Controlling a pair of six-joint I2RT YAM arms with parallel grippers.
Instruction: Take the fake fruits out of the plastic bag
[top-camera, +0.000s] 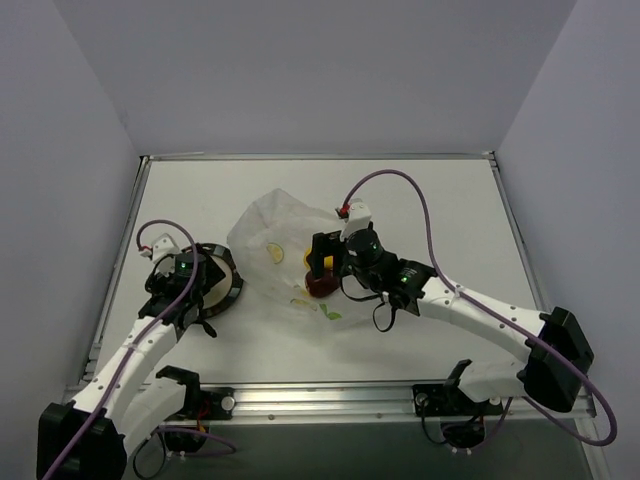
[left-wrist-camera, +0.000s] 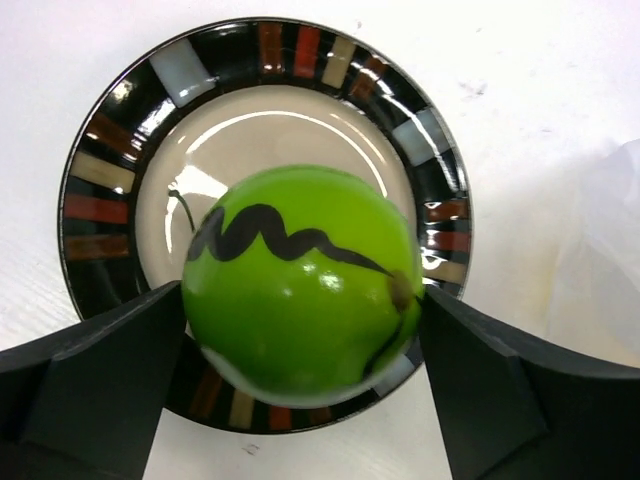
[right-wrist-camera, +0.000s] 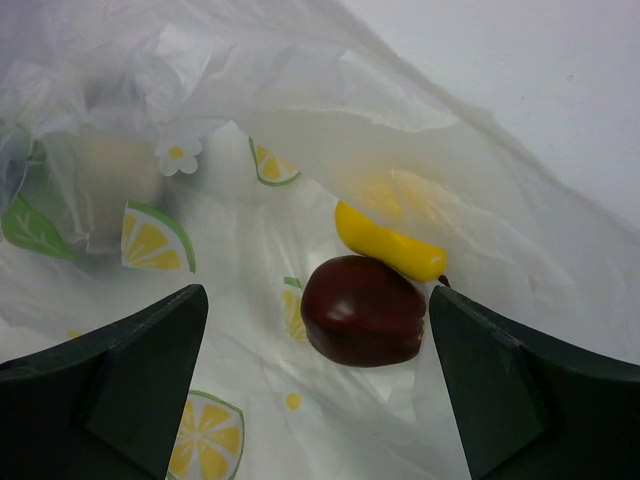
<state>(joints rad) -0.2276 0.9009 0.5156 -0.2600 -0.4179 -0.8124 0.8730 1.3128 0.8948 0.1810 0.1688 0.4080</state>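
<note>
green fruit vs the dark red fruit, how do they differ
Colour: the green fruit is bright green with a black squiggle; the dark red fruit is plain maroon. Shape: the green fruit is round; the dark red fruit squatter, apple-like. Place: the green fruit is between the fingers of the left gripper over the plate; the dark red fruit lies on the plastic bag beside the yellow fruit. Both are glossy.

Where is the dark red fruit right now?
In the right wrist view, the dark red fruit lies mid-frame on the plastic bag, touching the yellow fruit, in front of the open right claw.
</note>
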